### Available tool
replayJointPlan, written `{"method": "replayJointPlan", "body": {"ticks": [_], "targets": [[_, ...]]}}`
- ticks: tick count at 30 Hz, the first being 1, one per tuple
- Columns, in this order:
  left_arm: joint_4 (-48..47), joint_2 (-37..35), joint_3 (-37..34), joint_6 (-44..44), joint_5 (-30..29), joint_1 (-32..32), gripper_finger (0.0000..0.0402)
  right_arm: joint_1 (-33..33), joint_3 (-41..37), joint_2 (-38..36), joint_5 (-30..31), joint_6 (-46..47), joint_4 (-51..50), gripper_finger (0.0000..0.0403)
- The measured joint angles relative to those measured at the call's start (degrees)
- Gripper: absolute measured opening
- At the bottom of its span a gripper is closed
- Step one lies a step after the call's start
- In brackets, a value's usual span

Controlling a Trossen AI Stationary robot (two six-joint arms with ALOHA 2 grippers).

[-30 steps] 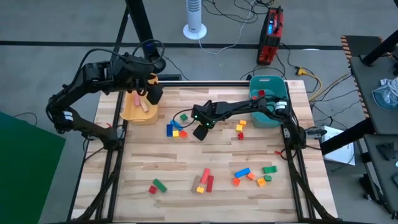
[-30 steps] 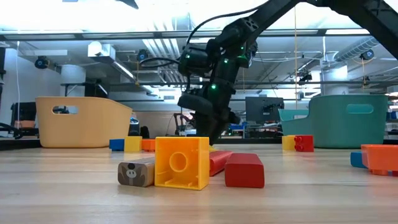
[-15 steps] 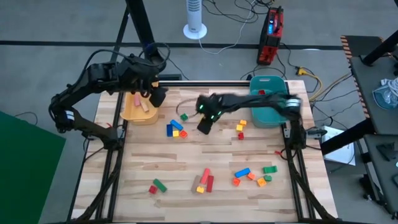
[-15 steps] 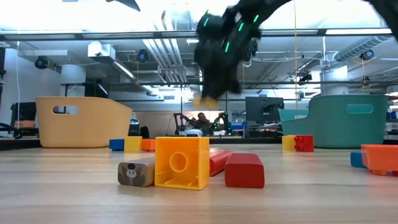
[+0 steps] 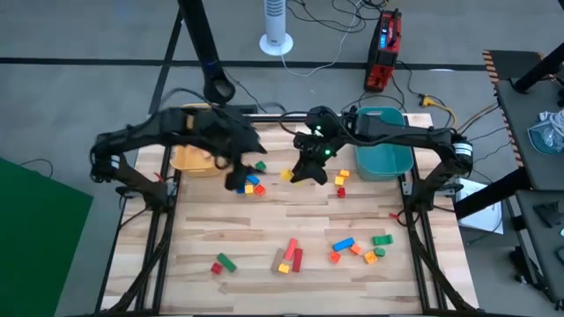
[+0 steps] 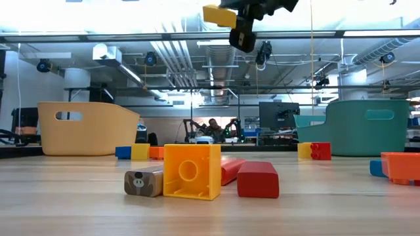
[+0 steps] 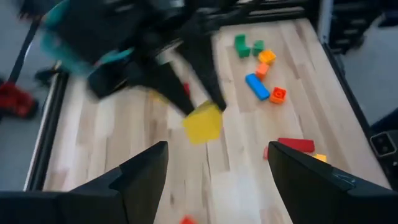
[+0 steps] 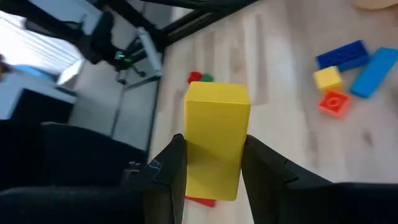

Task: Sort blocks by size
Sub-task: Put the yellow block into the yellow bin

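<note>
A yellow block (image 8: 216,140) hangs high over the table's middle, with my right gripper (image 5: 304,167) shut on it; the low view shows the yellow block (image 6: 220,16) near the picture's top. My left gripper (image 5: 236,180) stands open above a cluster of blue, yellow and red blocks (image 5: 251,185) lying on the table just right of the yellow bin (image 5: 196,157). In the left wrist view, my left gripper (image 7: 217,186) has nothing between its fingers. Other blocks lie flat on the table near its front, among them a yellow cube (image 6: 191,170) and a red block (image 6: 257,178). My right gripper pinches the yellow block between its two fingers (image 8: 171,171), which lie on two opposite sides (image 8: 191,155) of it. The block reaches out past the fingertips. It is lifted clear, far above the table and the other blocks.
The teal bin (image 5: 383,150) stands at the far right of the table, the yellow bin at the far left. Loose blocks lie at the middle right (image 5: 341,182), the near middle (image 5: 291,255), the near right (image 5: 357,246) and the near left (image 5: 222,262).
My right gripper has risen from the table with the yellow block, lifting it clear and carrying it a little toward the right and far edges. My left gripper has gone from above the yellow bin toward the right and near edges, to above the blue, yellow and red cluster.
</note>
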Motion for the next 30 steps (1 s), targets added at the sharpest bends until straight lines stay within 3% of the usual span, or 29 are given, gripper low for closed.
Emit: {"method": "replayJointPlan", "body": {"ticks": [8,14,30], "targets": [[4.10,2.13,0.03,10.39,3.98,-0.38,0.0262,0.08,0.00,0.90,-10.98,5.42,3.60,0.0112],[5.34,2.98,0.04,12.50,5.92,-0.82,0.0262,0.21,0.07,1.10,-16.58,11.41,9.71,0.0112],[10.01,4.76,0.09,14.59,10.07,-1.34,0.0261,0.06,0.07,1.27,-18.68,22.54,23.27,0.0112]]}}
